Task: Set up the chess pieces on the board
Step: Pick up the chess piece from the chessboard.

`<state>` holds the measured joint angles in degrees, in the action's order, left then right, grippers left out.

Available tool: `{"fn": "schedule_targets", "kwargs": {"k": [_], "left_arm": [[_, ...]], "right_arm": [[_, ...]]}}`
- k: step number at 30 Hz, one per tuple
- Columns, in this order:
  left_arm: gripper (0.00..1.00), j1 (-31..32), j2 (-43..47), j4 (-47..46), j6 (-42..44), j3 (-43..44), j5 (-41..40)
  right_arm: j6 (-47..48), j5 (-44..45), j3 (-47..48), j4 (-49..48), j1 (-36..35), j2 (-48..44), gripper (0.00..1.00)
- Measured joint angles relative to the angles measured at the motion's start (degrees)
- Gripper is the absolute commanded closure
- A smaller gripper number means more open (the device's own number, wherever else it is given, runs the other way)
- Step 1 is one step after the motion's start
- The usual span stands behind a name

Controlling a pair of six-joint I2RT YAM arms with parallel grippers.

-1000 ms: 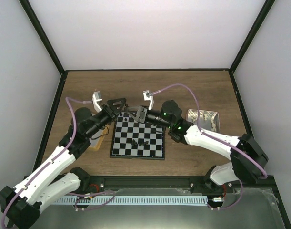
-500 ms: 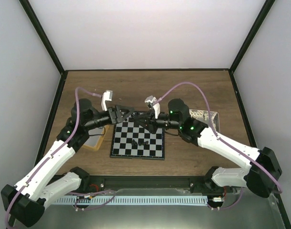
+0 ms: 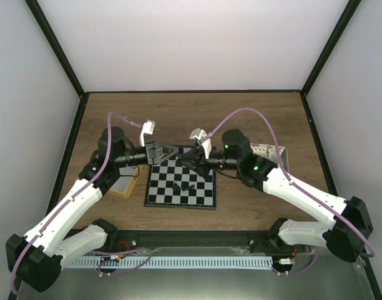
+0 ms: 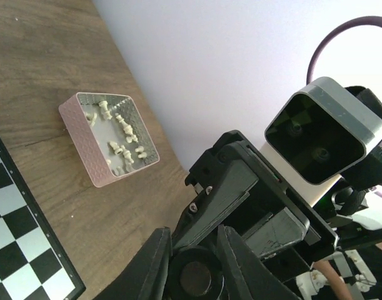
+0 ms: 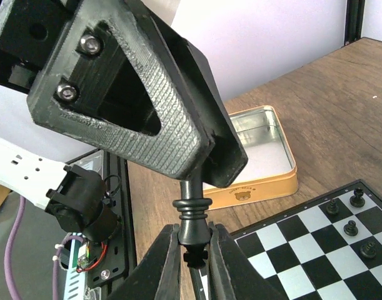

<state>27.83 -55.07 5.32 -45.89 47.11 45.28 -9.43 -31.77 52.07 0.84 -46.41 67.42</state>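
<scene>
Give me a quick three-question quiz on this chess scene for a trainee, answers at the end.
1. True or false: every square of the board carries a piece.
2. The white pieces lie in: A) the pink tray, B) a glass bowl, C) a cloth bag.
3. What single thing do the left gripper and the right gripper both clasp?
Key: 1 false; 2 A; 3 a black chess piece.
</scene>
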Motion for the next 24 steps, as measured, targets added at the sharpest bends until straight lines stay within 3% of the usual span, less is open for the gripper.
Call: {"fn": "schedule_targets", "kwargs": {"k": [3, 4, 6, 10, 17, 24], "left_arm": [[0.9, 0.0, -0.2, -0.1, 0.1, 0.0, 0.0], [0.9, 0.0, -0.2, -0.2, -0.1, -0.1, 0.0], [0.92, 0.0, -0.1, -1.9, -0.6, -0.7, 0.0], [0.92, 0.0, 1.0, -7.6, -3.3, -3.3, -0.7], [0.92, 0.0, 2.9, -19.3, -10.9, -8.0, -3.7], [0.92, 0.0, 3.7, -26.9, -15.7, -8.3, -6.1]], "right_arm": [[-0.3, 0.1, 0.0, 0.2, 0.0, 0.0, 0.96], [-0.7, 0.1, 0.0, 0.1, 0.0, 0.0, 0.9], [-2.5, 0.2, -0.1, -0.3, 0.0, -0.3, 0.68], [-11.0, 0.6, -4.0, -7.1, 0.2, -3.5, 0.46], [-35.1, 3.0, -15.1, -28.9, 0.2, -7.3, 0.42], [-53.9, 4.2, -16.3, -44.5, 0.2, -2.1, 0.46]]}}
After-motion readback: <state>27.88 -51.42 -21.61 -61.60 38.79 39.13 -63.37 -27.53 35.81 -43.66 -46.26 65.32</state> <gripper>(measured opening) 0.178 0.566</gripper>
